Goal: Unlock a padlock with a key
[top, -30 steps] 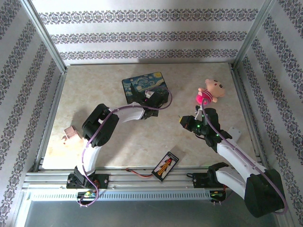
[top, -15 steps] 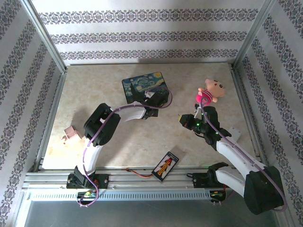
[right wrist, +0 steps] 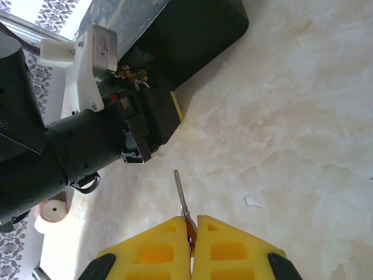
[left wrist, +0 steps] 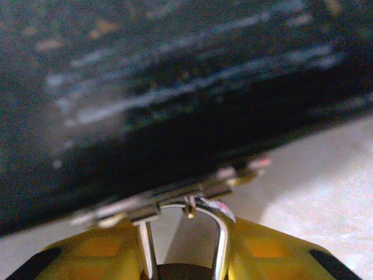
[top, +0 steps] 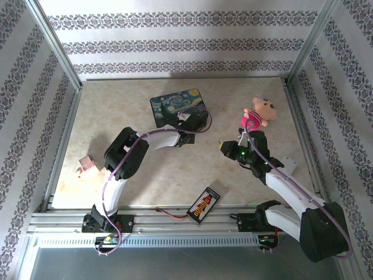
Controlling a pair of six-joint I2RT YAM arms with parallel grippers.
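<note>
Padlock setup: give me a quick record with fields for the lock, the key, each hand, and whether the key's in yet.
padlock: silver shackle up against the side of the dark painted box
left hand: fingers either side of the shackle; firm grip unclear
key: blade sticks out from the right hand
right hand: shut on the key, away from the box
key in lock: no

Bright, even light — left wrist view blurred, seemingly dim.
</note>
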